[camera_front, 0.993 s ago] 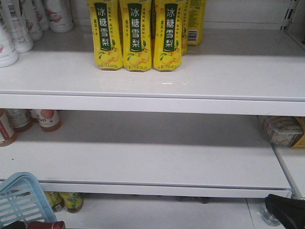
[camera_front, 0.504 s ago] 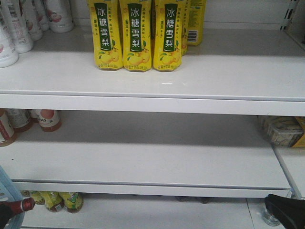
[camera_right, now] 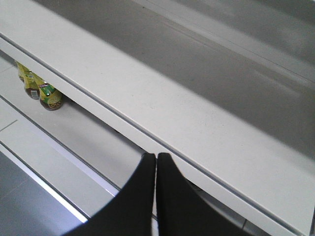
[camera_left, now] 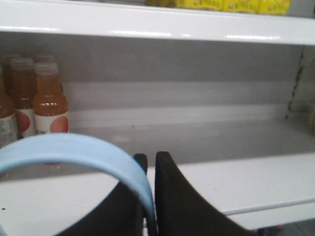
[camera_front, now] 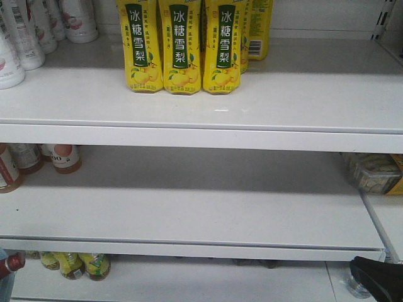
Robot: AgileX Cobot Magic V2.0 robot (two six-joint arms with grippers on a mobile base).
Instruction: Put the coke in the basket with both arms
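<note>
At the front view's far left edge a red-capped coke bottle [camera_front: 7,264] pokes in beside a sliver of pale blue basket [camera_front: 2,284]. The left pincer [camera_left: 150,160] is clamped on the basket's smooth, curved plastic handle [camera_left: 74,150], before the bare white middle shelf [camera_front: 189,214]. Glossy yellow pear-drink bottles [camera_front: 182,47] stand above (labels forward). The right pincer [camera_right: 156,157], tapered black tips pressed together, hovers off that shelf's front edge.

Smooth matte-black left gripper [camera_left: 150,164] and right gripper [camera_right: 156,162], jaws broad, tapering.
</note>
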